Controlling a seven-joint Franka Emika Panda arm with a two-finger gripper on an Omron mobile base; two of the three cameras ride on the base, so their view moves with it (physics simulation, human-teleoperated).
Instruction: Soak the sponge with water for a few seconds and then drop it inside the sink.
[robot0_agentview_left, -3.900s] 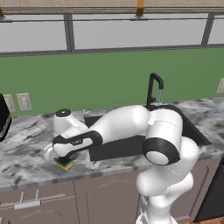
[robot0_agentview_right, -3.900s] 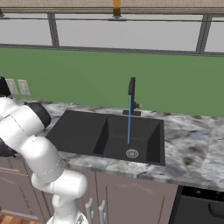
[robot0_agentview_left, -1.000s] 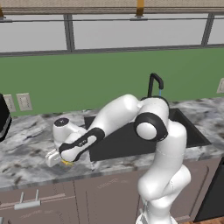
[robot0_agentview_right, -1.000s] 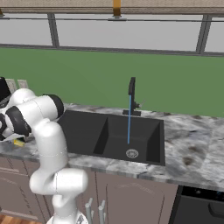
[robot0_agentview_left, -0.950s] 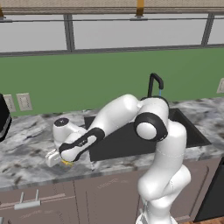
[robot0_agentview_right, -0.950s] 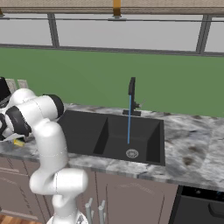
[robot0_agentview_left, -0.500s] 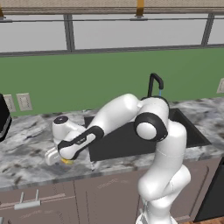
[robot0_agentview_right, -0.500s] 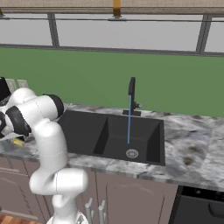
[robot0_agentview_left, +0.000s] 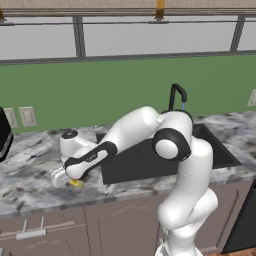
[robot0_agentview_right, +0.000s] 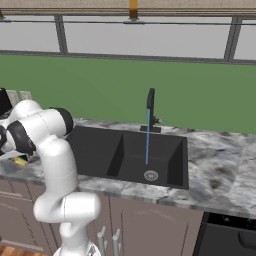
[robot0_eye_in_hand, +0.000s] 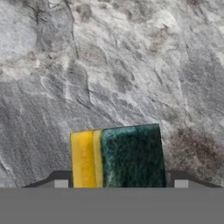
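A: Where is the sponge (robot0_eye_in_hand: 117, 156)?

B: On the marble counter (robot0_agentview_left: 30, 175) left of the sink (robot0_agentview_right: 127, 155), down at the gripper (robot0_eye_in_hand: 118, 183). The hand view gives it best: yellow body to the left, dark green scouring layer to the right, lying between the two finger tips.

A: And the left base view?

B: There only a yellow sliver (robot0_agentview_left: 76, 183) shows under the hand (the arm covers the rest).

A: Are the jaws pinching it?

B: They stand spread on either side of the sponge, close to its edges; I cannot tell whether they touch it.

A: The water (robot0_agentview_right: 147, 136)?

B: The right base view shows it, a thin blue stream from the black faucet (robot0_agentview_right: 150, 105) down toward the silver drain (robot0_agentview_right: 150, 175).
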